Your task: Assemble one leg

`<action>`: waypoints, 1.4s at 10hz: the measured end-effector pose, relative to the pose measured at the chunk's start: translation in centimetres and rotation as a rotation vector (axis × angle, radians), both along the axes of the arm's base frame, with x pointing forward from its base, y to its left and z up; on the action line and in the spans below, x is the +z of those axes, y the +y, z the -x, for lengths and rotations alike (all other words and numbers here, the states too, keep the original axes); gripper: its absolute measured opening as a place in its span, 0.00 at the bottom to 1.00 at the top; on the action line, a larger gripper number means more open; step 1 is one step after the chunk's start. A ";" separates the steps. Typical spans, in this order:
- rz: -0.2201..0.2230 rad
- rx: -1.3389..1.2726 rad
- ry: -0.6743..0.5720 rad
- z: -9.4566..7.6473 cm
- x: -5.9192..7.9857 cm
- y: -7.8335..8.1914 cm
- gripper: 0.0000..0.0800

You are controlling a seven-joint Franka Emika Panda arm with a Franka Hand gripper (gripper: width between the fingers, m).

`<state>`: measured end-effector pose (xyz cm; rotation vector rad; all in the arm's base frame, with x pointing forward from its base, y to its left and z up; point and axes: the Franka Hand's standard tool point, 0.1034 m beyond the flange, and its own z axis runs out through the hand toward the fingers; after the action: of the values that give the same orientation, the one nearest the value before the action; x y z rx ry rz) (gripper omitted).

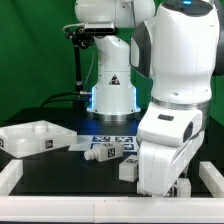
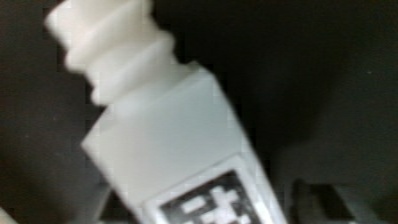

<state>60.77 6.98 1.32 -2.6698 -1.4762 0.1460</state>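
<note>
In the wrist view a white leg (image 2: 169,120) fills the picture. It lies tilted, with its ribbed end peg (image 2: 116,45) pointing away and a black-and-white tag (image 2: 214,200) near my gripper (image 2: 205,218). The leg runs down between the dark fingers (image 2: 317,203), which close on it. In the exterior view my gripper (image 1: 172,186) hangs low over the black table at the exterior view's right, its fingertips largely hidden by the hand. Another leg (image 1: 128,168) lies just beside it, and one more leg (image 1: 104,151) lies further back.
The large white tabletop (image 1: 35,138) with raised rims lies at the exterior view's left. The marker board (image 1: 112,138) lies before the robot's base (image 1: 112,95). A white border rail (image 1: 60,200) runs along the table's front, and a green backdrop stands behind.
</note>
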 end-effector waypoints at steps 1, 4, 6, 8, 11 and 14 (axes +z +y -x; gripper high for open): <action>0.000 0.000 0.000 0.0 0.0 0.0 0.35; 0.020 -0.064 -0.033 0.4 3.1 -1.0 0.35; 0.039 -0.015 -0.029 1.0 5.5 -4.9 0.35; 0.044 0.017 -0.049 1.0 6.5 -9.6 0.35; 0.035 0.060 -0.032 1.2 3.7 -16.0 0.35; 0.033 0.047 -0.009 1.4 1.2 -18.0 0.35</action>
<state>59.39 -11.03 2.57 -2.6656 -1.5539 0.1633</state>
